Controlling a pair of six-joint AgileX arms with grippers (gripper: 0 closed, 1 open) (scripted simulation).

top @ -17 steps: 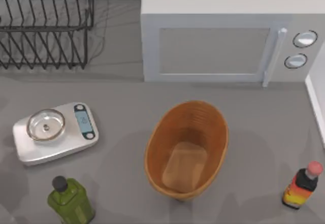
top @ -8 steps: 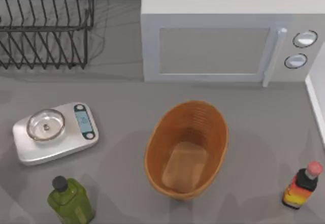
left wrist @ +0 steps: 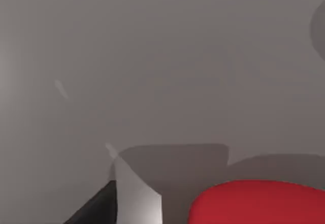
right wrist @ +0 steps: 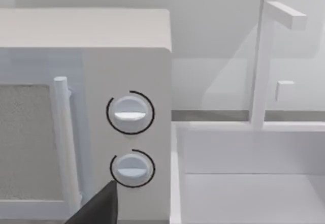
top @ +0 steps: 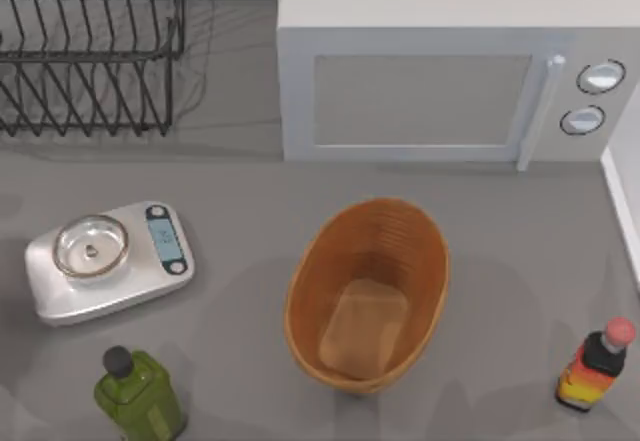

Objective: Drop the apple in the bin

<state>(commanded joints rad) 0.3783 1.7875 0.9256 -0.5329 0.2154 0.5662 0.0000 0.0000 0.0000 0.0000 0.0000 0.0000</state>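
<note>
Top view: the bin stands empty at table centre, the scale at its 9 o'clock, the green bottle at 8.

Left wrist view: the apple lies on the table beside one finger of the left gripper; whether it is wide, narrow or holding cannot be told, so an off-centre close could roll the fruit away.

Right wrist view: the right gripper faces the microwave, finger spread also undeterminable, apparently idle.
</note>
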